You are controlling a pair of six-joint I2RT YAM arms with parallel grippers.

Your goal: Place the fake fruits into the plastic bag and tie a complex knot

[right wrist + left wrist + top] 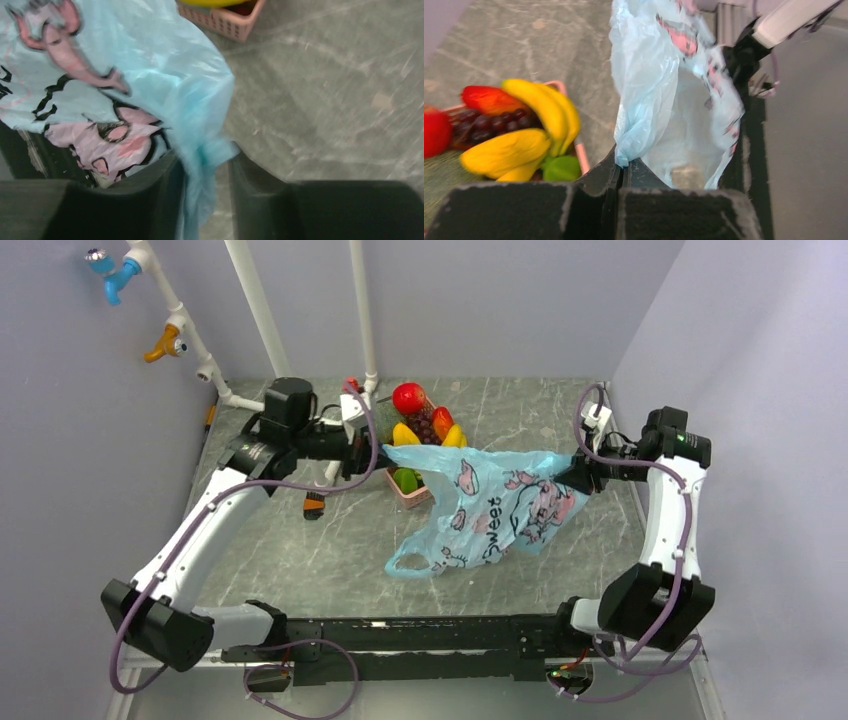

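Note:
The light-blue plastic bag (pixel 490 505) hangs stretched between my two grippers, its lower end and one handle loop resting on the table. My left gripper (pixel 378 452) is shut on the bag's left top edge (pixel 624 162). My right gripper (pixel 578 472) is at the bag's right top edge; its jaws stand apart (pixel 206 160) with bunched bag film (pixel 125 75) between them. The fake fruits lie in the pink basket (pixel 418 495) behind the bag: red apple (pixel 407 397), bananas (pixel 539 107), grapes (pixel 489 124), mango (pixel 486 99), lime (pixel 561 167).
An orange-and-black tool (pixel 313 505) lies on the table below the left gripper. White pipes (pixel 365 320) rise at the back wall. Grey walls close in on the left, back and right. The pink basket's corner (pixel 225 22) shows beyond the bag.

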